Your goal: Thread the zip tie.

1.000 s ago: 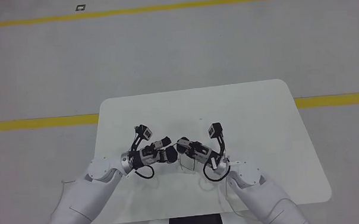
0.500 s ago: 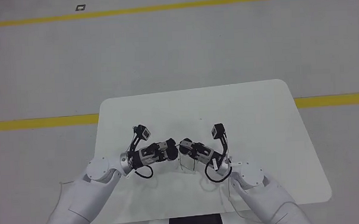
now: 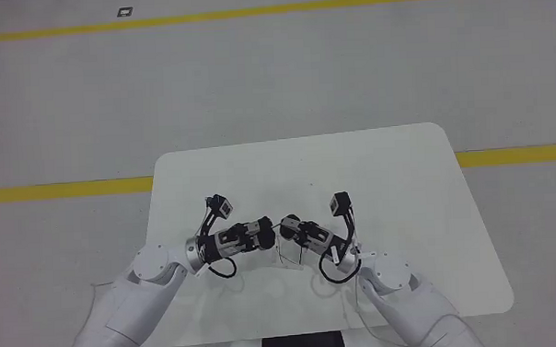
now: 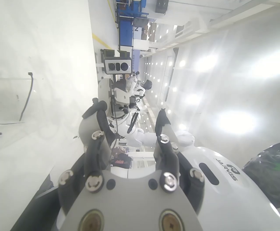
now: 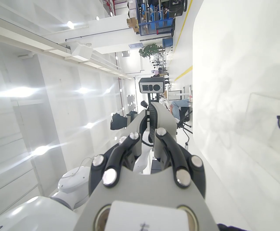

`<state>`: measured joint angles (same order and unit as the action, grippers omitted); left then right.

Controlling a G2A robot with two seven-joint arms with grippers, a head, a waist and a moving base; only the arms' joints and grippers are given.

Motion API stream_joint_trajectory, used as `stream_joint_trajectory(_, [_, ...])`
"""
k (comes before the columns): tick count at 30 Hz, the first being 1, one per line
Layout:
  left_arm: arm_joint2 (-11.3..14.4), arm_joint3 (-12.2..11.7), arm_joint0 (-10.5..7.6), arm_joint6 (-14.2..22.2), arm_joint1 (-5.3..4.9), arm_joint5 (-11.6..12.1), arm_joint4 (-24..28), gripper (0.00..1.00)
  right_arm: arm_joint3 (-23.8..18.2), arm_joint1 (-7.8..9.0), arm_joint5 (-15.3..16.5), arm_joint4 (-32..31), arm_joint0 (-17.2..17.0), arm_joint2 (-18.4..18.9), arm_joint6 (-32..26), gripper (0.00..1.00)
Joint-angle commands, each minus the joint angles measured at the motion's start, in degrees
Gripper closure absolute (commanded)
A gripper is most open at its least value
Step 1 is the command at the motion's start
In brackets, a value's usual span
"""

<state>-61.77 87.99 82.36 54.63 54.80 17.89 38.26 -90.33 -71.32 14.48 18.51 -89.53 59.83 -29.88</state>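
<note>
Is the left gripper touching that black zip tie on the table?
Apart. The left wrist view shows the zip tie lying on the table, with bare tabletop between it and the open jaws of the left gripper.

Slim black zip tie (image 4: 28,97), flat, unlooped

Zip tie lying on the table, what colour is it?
Black. The zip tie shows best in the left wrist view.

Left gripper (image 3: 265,233) faces right gripper (image 3: 287,227) over the table (image 3: 398,169)
</note>
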Motion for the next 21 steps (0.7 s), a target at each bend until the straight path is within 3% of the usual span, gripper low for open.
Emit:
stream_joint_trajectory(1, [-0.21, 0.07, 0.18, 0.01, -0.05, 0.07, 0.0, 0.55, 0.12, 0.02, 0.12, 0.02, -0.09, 0.13, 0.22, 1.0])
stream_joint_trajectory(10, [-0.77, 0.34, 0.75, 0.19, -0.19, 0.04, -0.04, 0.57, -0.15, 0.11, 0.21, -0.04, -0.3, 0.29, 0.48, 1.0])
stream_joint_trajectory(21, [-0.11, 0.04, 0.23, 0.19, 0.02, 0.08, -0.11, 0.64, -0.14, -0.11, 0.15, -0.28, 0.34, -1.52, -0.28, 1.0])
